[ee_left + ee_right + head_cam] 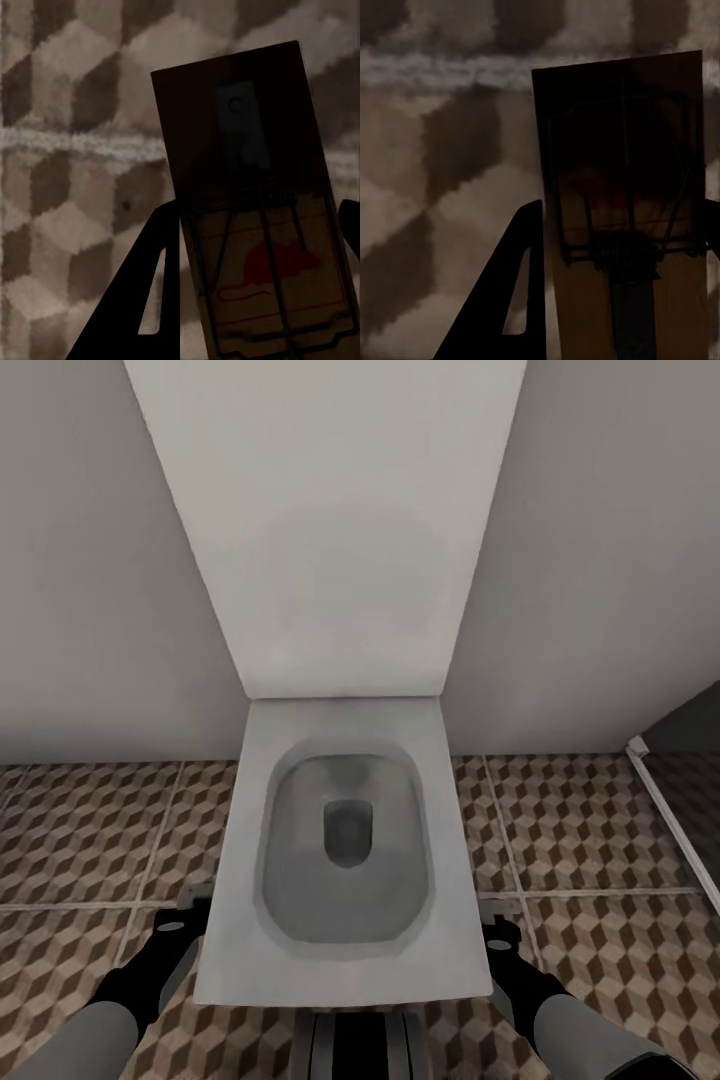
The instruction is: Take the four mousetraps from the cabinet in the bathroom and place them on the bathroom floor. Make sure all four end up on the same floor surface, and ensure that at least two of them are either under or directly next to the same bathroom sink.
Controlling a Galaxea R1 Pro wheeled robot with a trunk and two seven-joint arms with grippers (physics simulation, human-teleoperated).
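Brown mousetraps, red mouse print

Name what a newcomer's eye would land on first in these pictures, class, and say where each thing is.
First, the white toilet with raised lid, dead centre against the wall on the cube-patterned bathroom floor. Next, a mousetrap gripped in the left hand, its red mouse print showing, and another mousetrap in the right hand, both above the tiles.

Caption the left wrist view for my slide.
Left gripper holding a mousetrap above the cube-patterned bathroom floor.
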